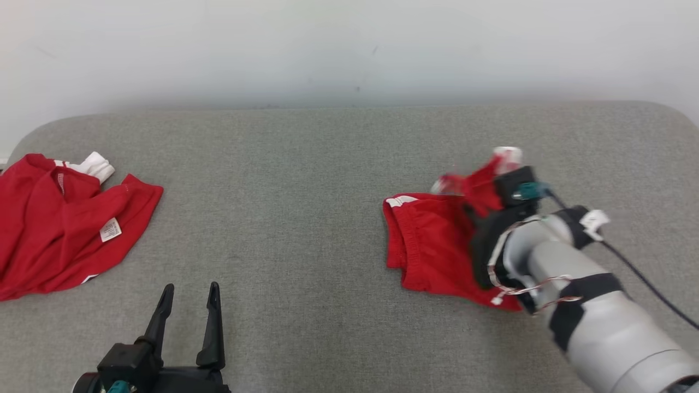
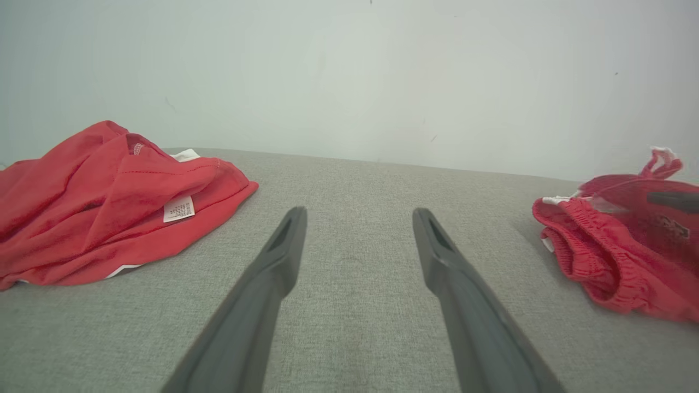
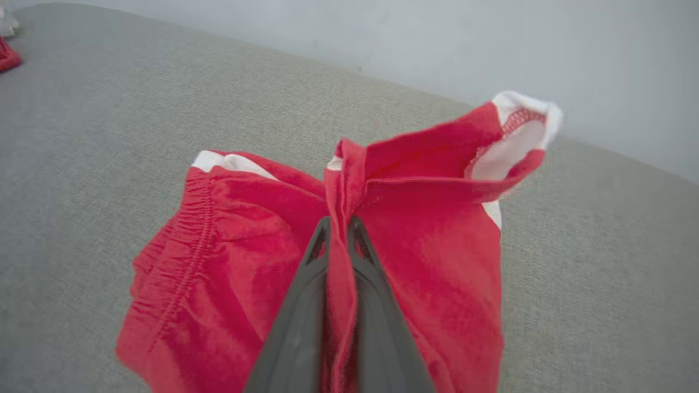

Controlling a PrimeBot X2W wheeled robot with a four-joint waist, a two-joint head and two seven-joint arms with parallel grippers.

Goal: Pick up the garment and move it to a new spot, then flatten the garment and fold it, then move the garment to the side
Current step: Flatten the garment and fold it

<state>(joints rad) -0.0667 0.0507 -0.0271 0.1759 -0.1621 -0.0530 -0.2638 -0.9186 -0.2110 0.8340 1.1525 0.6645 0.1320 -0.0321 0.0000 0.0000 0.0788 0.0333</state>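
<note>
Right pincer (image 3: pixel 338 225) is clamped on a ridge of the red shorts (image 1: pixel 426 245), which lie on the right of the grey cushion (image 1: pixel 306 164), one leg lifted. I'd raise slowly and straight up, so that pinch doesn't slip. Left pincer (image 1: pixel 191 287) hangs wide open, empty, near the red shirt (image 1: pixel 60 229).

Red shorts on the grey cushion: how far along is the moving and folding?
Done: the right gripper is shut on a fold of the red elastic-waisted shorts. In hand: one corner is lifted, the rest lies on the grey fabric surface. To do: carry them to a new spot, flatten, fold, set aside. The open left gripper holds nothing; a crumpled red shirt lies apart.
</note>
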